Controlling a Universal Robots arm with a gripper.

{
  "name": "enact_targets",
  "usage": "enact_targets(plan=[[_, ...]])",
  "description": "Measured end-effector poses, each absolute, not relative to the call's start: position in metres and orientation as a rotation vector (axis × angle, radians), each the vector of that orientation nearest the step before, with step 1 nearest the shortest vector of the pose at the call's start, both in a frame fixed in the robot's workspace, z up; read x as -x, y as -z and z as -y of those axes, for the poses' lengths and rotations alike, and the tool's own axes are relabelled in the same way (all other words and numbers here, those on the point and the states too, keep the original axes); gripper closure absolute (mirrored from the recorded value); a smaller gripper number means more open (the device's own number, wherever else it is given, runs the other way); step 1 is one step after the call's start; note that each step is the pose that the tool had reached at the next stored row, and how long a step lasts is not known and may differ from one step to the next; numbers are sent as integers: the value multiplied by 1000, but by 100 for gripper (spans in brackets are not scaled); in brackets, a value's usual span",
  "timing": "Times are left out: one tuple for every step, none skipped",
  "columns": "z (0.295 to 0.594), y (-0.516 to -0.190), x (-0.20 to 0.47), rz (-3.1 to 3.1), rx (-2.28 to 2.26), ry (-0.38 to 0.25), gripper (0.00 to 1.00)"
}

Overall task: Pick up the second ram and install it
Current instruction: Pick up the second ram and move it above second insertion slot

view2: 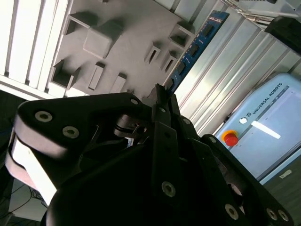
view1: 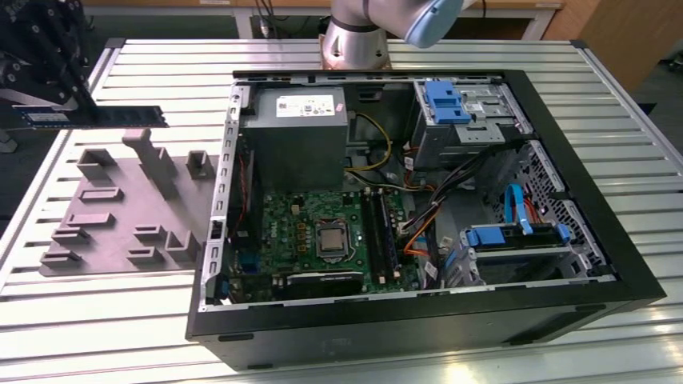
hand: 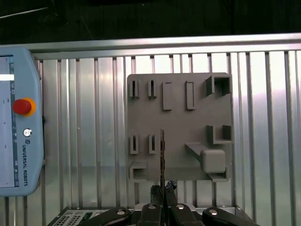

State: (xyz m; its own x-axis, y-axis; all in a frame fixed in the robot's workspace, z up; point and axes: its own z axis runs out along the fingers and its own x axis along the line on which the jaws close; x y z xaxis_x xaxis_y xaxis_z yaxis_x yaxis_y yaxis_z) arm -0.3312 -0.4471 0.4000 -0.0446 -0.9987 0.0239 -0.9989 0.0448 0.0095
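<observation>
One memory stick, the second ram (hand: 162, 153), is held edge-on in the gripper (hand: 162, 190) in the first wrist view. The jaws are clamped near the middle of the stick, one finger against each flat face. In the second wrist view the gripper (view2: 162, 96) holds the same part, and the stick (view2: 197, 44) extends away from the fingers with its row of chips visible.

In the exterior view the gripper (view1: 53, 108) is at the exterior view's left. It carries the stick (view1: 107, 118) with its length level, in the air above the far edge of the grey fixture plate (view1: 117, 204). The stick does not touch the plate's blocks.

The fixture plate (hand: 178, 127) lies flat on the slatted aluminium table (view1: 96, 320). Its raised blocks and narrow holders stand upright. A teach pendant (hand: 16, 136) with a red stop button (hand: 22, 106) lies on the table, apart from the plate.

To the exterior view's right of the plate, an open computer case (view1: 427, 324) lies on its side. The green motherboard (view1: 304, 212) is exposed inside, with its black slots (view1: 380, 228) beside the processor socket (view1: 331, 240). The grey power supply (view1: 299, 136) sits beyond the motherboard. The stick is well apart from the slots. The robot base (view1: 353, 40) stands behind the case.
</observation>
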Motion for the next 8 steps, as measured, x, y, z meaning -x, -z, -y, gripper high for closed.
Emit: enact_targets(plan=[[447,-400,329,2253,-2155,-15,86],[447,-400,328,2253,-2155,-15,86],[447,-400,326,2253,-2155,-15,86],[447,-400,325,2253,-2155,-15,86],[447,-400,324,2253,-2155,-15,86],[447,-400,322,2253,-2155,-15,86],[447,-400,321,2253,-2155,-15,86],[447,-400,319,2253,-2155,-15,86]])
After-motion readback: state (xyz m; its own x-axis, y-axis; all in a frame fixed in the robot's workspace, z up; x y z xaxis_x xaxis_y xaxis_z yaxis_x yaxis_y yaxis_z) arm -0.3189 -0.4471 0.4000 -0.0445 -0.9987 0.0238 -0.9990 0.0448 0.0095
